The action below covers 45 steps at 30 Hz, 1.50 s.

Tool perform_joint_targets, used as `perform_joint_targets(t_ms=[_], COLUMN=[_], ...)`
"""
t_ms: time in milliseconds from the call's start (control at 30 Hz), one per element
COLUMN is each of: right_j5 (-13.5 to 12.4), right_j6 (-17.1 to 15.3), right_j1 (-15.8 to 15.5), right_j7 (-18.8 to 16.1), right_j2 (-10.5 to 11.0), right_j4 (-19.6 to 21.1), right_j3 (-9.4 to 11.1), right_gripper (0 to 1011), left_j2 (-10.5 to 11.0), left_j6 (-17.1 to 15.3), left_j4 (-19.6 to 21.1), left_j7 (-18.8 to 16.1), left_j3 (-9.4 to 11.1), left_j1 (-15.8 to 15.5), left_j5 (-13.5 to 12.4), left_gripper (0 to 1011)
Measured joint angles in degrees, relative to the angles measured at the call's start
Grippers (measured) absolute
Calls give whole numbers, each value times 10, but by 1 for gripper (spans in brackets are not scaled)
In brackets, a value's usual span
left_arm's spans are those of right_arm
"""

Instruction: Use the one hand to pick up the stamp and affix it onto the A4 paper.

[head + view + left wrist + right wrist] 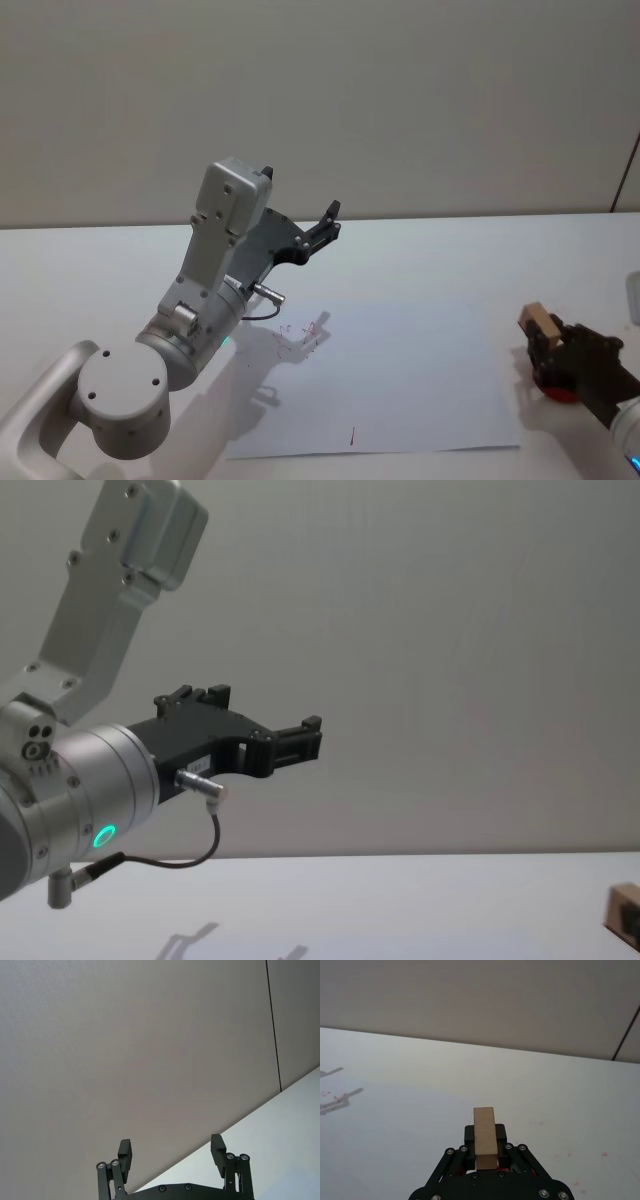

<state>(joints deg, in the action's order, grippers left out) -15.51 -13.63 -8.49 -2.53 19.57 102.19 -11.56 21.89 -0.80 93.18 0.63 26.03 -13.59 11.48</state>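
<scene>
Your right claw [552,350] is closed on the stamp [485,1130], with one finger on each long side and the tan block standing up between them. It sits low at your right, just off the right edge of the A4 paper [400,380] and not over the sheet. Something red [560,392] lies on the surface [100,270] directly beneath the claw. It may be an ink pad, but you cannot tell from here.

Expect the stamp to feel light and stiff, as a small wooden block should, and it is unlikely to crush or break. The smooth faces are the risk, because the block could twist or slide between the fingers when you press down. The present hold on two opposite flat sides, about mid-body, looks like the right one. Keep the printing end square to the sheet. The paper is thin and loose on the surface, so it may shift under a sideways push or lift with a sticky face.

Your left claw [171,1146] is raised high over the left part of the paper, its fingers spread wide and holding nothing.

No writing can be read. The red marks [305,332] on the sheet are too small to make out — the same goes for a small pale label on the left claw's body.
</scene>
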Motion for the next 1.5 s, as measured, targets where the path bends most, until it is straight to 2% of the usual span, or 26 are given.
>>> perform_joint_targets(t_ms=[300,633,933,1167,1500], right_j5=[14,23,31,44,70], right_j6=[2,-12,-50,-86,-119], right_j1=[25,66,110,137,161], right_j7=[-62,-155,-250,-307,-358], right_j2=[-4,-12,-21,-24,-24], right_j4=[-3,-29,-74,-111,-152], right_j3=[-5,-14,-23,-30,-38], right_gripper=[217,217,217,217,217], left_j2=[0,0,0,0,0], left_j6=[0,0,0,0,0], left_j4=[0,0,0,0,0], left_j7=[0,0,0,0,0], left_j3=[0,0,0,0,0], left_j1=[0,0,0,0,0], left_j5=[0,0,0,0,0], left_gripper=[1001,1001,1001,1001,1001])
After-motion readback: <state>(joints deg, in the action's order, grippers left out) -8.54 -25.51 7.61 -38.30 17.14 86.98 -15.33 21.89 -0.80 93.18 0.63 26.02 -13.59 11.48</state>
